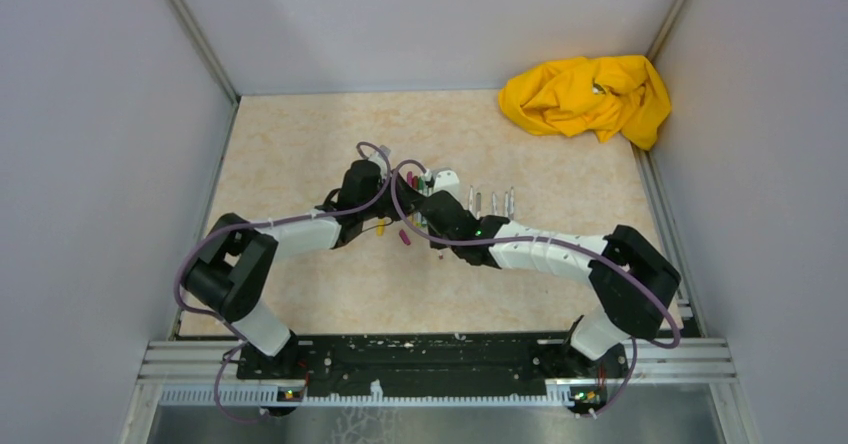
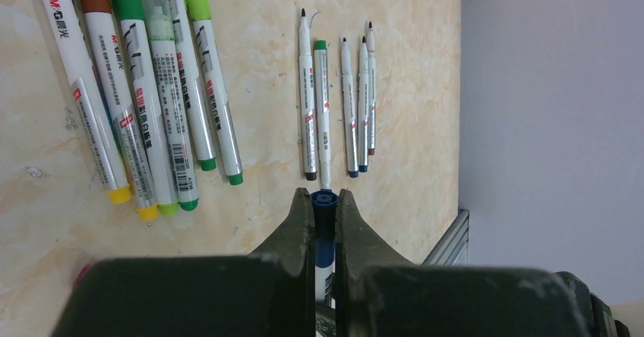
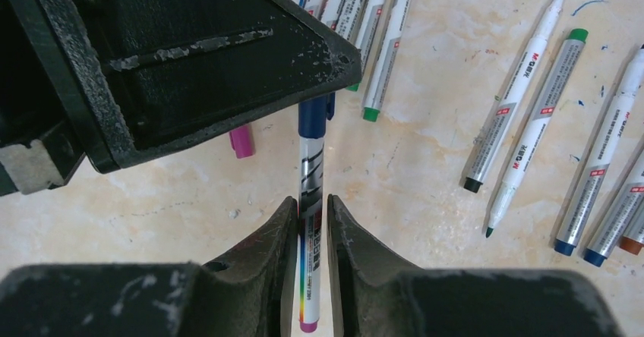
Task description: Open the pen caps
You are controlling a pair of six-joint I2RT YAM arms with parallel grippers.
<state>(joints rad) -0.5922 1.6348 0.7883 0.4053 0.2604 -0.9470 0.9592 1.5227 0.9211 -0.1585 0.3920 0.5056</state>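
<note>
The left tool [image 2: 324, 214] is clenched on the blue cap [image 2: 324, 199] of one pen, with the cap's end just showing between its fingertips. The right tool [image 3: 311, 219] grasps the grey-white barrel of the same pen [image 3: 310, 171], close to its magenta end. The pen thus spans the short gap between the two tools, above the middle of the table [image 1: 300, 144]. The cap meets the barrel with no gap showing. To the right on the table lie five uncapped pens [image 2: 307, 102] side by side, tips bare. On the far side of the tools a row of other pens [image 2: 152, 109] lies packed together. A loose magenta cap [image 3: 241, 140] rests just beside the held pen. A yellow cloth [image 1: 588, 96] is bunched in the far right corner.
</note>
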